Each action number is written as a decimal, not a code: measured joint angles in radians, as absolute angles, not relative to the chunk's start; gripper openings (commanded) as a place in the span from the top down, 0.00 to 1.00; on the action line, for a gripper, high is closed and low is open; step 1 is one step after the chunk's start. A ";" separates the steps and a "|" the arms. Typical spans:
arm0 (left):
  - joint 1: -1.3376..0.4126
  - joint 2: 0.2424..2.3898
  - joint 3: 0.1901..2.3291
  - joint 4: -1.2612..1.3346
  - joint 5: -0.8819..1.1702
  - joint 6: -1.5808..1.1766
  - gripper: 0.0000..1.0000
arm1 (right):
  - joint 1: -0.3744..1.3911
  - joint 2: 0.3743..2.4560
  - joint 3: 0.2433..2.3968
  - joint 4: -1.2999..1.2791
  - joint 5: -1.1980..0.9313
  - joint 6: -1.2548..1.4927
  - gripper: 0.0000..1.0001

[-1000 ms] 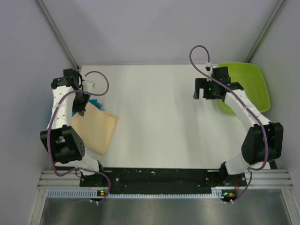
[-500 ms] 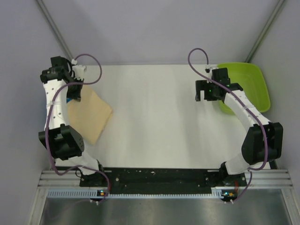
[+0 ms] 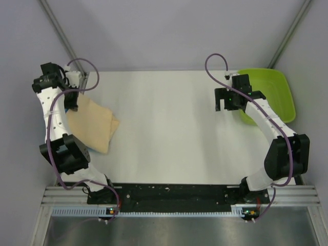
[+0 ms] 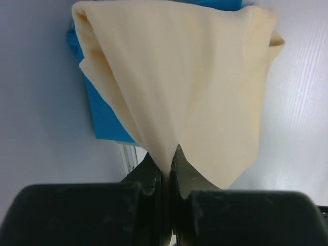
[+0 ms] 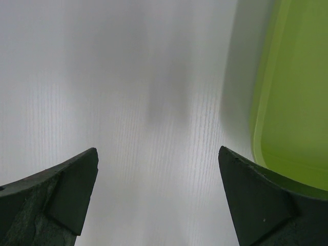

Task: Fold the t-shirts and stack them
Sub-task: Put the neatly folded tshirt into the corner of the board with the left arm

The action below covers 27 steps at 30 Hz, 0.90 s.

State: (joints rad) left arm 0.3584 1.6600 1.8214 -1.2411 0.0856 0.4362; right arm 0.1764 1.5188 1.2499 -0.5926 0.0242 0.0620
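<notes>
The pale peach-cream t-shirt [image 3: 92, 125] lies folded at the table's left edge, one corner lifted. My left gripper [image 3: 73, 101] is shut on that corner, and in the left wrist view the cloth [image 4: 189, 87] hangs from the pinched fingertips [image 4: 165, 161]. The bright blue t-shirt [image 4: 105, 115] lies under it, showing at the left and far edge in the left wrist view; in the top view it is almost hidden behind the left arm. My right gripper [image 3: 224, 104] is open and empty above bare table at the right, and shows so in its wrist view [image 5: 159, 169].
A lime-green plastic tray [image 3: 279, 92] stands at the far right edge, its rim also in the right wrist view [image 5: 266, 102]. The white table [image 3: 169, 128] has a grey wall along its left edge [image 4: 36, 102], close to the shirts.
My left gripper has moved left and back, dragging the peach-cream shirt leftward towards the table's edge and over the blue shirt. The right arm has stayed still.
</notes>
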 measured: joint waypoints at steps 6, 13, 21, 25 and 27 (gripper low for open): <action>0.413 1.644 1.728 -1.163 0.111 0.529 1.00 | 0.176 1.519 1.250 -0.593 0.026 0.055 0.01; 0.514 1.765 1.760 -1.093 0.089 0.550 1.00 | 0.176 1.519 1.250 -0.593 0.033 0.052 0.01; 0.560 1.830 1.744 -0.984 0.057 0.557 0.08 | 0.176 1.519 1.250 -0.596 0.034 0.052 0.01; 0.551 1.887 1.725 -0.901 -0.065 0.535 0.01 | 0.176 1.519 1.250 -0.598 0.036 0.051 0.01; 0.544 1.896 1.700 -0.863 -0.118 0.529 0.01 | 0.176 1.519 1.250 -0.600 0.035 0.052 0.01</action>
